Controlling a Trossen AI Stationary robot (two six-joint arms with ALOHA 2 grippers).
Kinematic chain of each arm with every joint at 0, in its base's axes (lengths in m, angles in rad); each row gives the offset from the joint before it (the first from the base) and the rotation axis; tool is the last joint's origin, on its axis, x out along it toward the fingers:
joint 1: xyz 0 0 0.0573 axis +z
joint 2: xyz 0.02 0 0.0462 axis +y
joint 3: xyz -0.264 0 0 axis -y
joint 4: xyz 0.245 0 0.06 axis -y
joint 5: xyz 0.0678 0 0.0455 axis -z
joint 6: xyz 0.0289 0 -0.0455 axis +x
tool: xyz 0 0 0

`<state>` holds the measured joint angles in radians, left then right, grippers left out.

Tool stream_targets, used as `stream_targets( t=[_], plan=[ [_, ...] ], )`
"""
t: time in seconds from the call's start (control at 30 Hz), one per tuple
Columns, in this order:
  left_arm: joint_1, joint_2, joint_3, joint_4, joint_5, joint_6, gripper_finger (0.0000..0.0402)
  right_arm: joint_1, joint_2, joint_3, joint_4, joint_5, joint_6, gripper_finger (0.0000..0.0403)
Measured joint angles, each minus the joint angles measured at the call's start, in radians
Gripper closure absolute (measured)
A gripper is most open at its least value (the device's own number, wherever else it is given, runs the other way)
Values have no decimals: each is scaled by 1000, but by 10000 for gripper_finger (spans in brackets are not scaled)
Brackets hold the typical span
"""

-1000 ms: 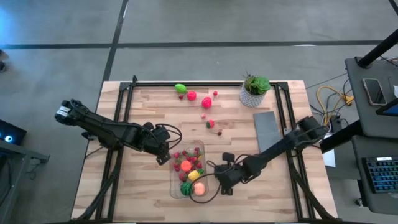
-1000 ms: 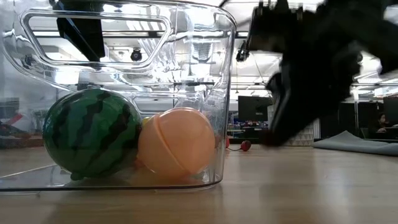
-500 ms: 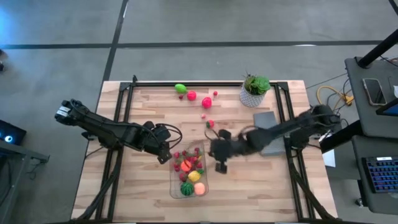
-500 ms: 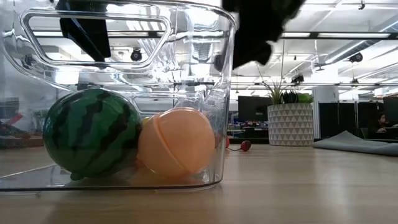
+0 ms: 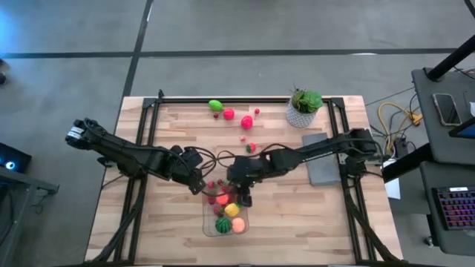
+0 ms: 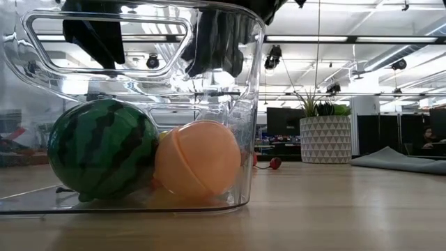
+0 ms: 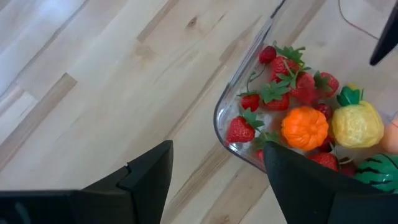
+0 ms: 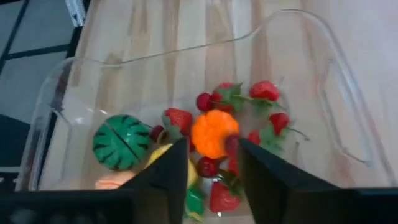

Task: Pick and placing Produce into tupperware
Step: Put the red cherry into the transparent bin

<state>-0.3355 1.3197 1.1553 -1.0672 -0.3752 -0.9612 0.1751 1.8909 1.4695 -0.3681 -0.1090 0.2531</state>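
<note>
wood planks make up the table (image 5: 297, 215), which is framed by dark rails and stands on a grey floor. at the middle of the table, toward six o'clock, the tupperware (image 5: 208, 222) is seen with its long side running twelve to six. most of the produce (image 5: 225, 210) is piled inside it: strawberries, an orange piece (image 8: 213, 135), a yellow piece (image 7: 356, 124), a peach ball (image 6: 198, 161) and a small watermelon (image 6: 103, 148), the last two lying at the six o'clock end and touching each other. more produce is left loose on the wood toward twelve o'clock: a green piece (image 5: 215, 105), red pieces (image 5: 229, 114) beside it, and a few small red ones (image 5: 251, 147) nearer the middle. the right gripper (image 5: 243, 194) is held over the tupperware, reaching in from three o'clock; its fingers (image 8: 166, 173) are parted a little above the pile, and a small dark red berry is seen between them. the left gripper (image 5: 194, 185) is set at the tupperware's ten o'clock corner, reaching in from nine o'clock; its fingers (image 7: 148, 175) are spread about halfway, one outside the corner wall and one over the inside, though it cannot be told whether the wall is pinched. a potted plant (image 5: 304, 107) stands at one o'clock, and a grey slab (image 5: 322, 159) lies at three o'clock, partly under the right arm.
</note>
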Motion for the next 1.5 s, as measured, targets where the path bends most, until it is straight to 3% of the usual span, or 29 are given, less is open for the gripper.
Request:
stream_targets(
  t=[0.13,0.37,0.53,0.83,1.03,1.37,1.5],
  plan=[
    [0,0,0,-20,0,-1,166,2,3,11,-33,29,8,211],
    [0,0,0,-42,3,-1,166,-15,-35,31,-430,374,96,159],
    [2,0,0,-42,6,-1,166,-87,-39,-12,-571,340,137,155],
    [19,-7,0,-76,54,29,166,-117,-45,-87,-559,339,-55,163],
    [27,-15,0,-120,34,55,166,-123,-63,-193,-446,341,-181,161],
    [57,-28,0,-147,-4,114,166,-194,-69,-334,-286,336,-187,161],
    [69,-28,0,-146,-5,136,166,-240,-70,-359,-223,261,-198,165]
  ],
)
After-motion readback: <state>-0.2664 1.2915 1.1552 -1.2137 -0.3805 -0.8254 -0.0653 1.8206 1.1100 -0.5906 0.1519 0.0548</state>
